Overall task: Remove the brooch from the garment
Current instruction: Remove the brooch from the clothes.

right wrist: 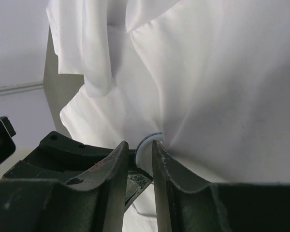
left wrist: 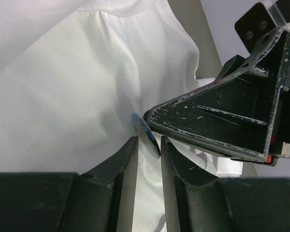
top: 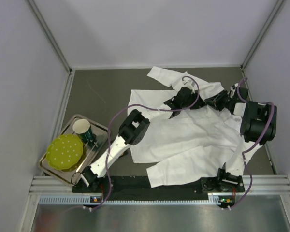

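1. The brooch (left wrist: 145, 134), a small disc with a blue rim, sits on a fold of the garment (top: 183, 140). This is in the upper right of the overhead frame, where both arms meet.
2. The left gripper (left wrist: 148, 143) has its jaws drawn narrow, with the brooch in the gap against one finger. Whether it is clamped I cannot tell.
3. The right gripper (right wrist: 138, 145) is equally narrow, with the rim and cloth at its tips. I cannot tell which of them it holds, if either.
4. One gripper should pin the cloth just beside the brooch. The other should take the disc alone, with no fabric in the pinch, and draw it off gently so the thin cloth neither tears nor lifts.
5. The two sets of fingertips crowd each other, and loose folds press in around the disc.
6. A tray (top: 99, 128) with a cup (top: 82, 128) lies well apart at the lower left of the bench (top: 101, 92).
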Robot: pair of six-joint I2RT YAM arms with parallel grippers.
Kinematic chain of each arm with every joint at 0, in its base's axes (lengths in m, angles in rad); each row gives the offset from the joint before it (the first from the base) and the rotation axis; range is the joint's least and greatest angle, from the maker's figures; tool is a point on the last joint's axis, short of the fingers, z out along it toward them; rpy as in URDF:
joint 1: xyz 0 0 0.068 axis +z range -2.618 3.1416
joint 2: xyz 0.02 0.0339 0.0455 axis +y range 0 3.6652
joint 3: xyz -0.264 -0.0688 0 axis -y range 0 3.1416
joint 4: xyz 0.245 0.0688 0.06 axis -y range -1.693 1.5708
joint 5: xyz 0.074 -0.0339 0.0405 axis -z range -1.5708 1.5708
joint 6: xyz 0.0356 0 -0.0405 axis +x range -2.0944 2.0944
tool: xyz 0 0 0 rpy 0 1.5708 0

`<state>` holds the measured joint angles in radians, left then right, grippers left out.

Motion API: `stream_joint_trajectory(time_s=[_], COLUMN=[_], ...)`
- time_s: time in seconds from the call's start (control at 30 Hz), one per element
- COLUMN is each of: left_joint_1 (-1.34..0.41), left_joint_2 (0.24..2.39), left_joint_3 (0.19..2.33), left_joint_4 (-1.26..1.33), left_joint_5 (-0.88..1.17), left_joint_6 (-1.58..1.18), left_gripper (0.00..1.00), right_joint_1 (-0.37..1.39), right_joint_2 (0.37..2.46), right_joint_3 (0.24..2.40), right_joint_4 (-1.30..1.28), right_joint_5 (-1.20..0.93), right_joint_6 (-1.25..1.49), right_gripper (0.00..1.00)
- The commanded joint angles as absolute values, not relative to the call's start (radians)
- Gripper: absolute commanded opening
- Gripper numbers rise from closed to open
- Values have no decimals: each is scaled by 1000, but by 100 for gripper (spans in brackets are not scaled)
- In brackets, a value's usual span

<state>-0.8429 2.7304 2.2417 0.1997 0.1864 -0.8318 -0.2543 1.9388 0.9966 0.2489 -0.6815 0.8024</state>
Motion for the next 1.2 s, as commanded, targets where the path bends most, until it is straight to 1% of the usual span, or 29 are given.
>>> stream_joint_trajectory(time_s=[0.0,0.3,0.4,0.47,0.63,0.8,0.87,0.9,0.97,1.17], left_joint_1=[-836,-833,-831,-830,-830,-828,-828,-828,-830,-831], left_joint_2=[2691,2686,2688,2688,2680,2671,2663,2660,2646,2643], left_joint_3=[2237,2235,2235,2237,2233,2232,2227,2218,2206,2201], left_joint_4=[227,210,212,210,215,224,224,225,233,248], left_joint_5=[189,178,179,183,181,183,176,170,163,163], left_joint_6=[-844,-827,-825,-822,-810,-795,-787,-776,-769,-775], left_gripper=[30,29,27,21,17,9,8,6,2,0], right_joint_1=[-239,-239,-239,-239,-239,-239,-239,-239,-239,-239], right_joint_2=[1844,1802,1804,1812,1825,1848,1853,1856,1858,1867], right_joint_3=[1011,1028,1031,1032,1028,1031,1032,1032,1034,1016], right_joint_4=[221,166,143,138,126,117,117,118,121,146], right_joint_5=[-634,-595,-575,-577,-558,-549,-548,-545,-545,-569], right_joint_6=[755,713,687,680,660,652,652,652,655,660], right_gripper=[27,27,27,27,27,26,26,26,23,15])
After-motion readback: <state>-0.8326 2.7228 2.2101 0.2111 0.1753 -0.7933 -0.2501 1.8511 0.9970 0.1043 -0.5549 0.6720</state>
